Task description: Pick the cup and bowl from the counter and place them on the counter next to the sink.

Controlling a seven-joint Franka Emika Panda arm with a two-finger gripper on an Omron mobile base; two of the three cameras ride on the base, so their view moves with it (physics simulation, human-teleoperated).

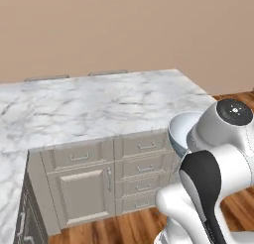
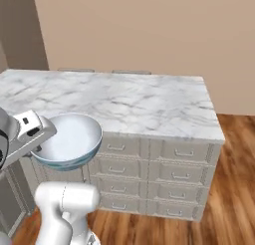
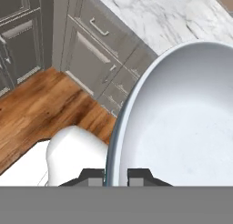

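**Me:** My gripper (image 3: 115, 176) is pinching the bowl (image 2: 68, 140) by its rim. In the hand view one dark fingertip (image 3: 93, 177) sits outside the wall and the other inside, with the rim running up between them. The bowl is off the counter (image 2: 149, 104), carried out in front of the counter's drawer fronts (image 2: 184, 153) and over the wood floor (image 3: 41, 104).

**Partner:** So what does the step ask of you?

**Me:** As I judge it, this is the carry: the bowl is lifted and has to travel to the counter beside the sink. I can't make out the sink from here, so the base probably has to bring it into sight first. A wide bowl held at one edge has a lot of leverage on two small pads, so I'd move slowly, avoid sharp wrist rolls, and keep it above the counter's edge before bringing it over the marble. I'd only let go once its foot sits flat on the counter.

**Partner:** Anything in it?

**Me:** No. From the right base view and the hand view the inside is bare, pale and glossy, so nothing can spill. It hangs tilted, its mouth turned partly toward the hand. I can't spot the cup on the stretch of counter I can see.
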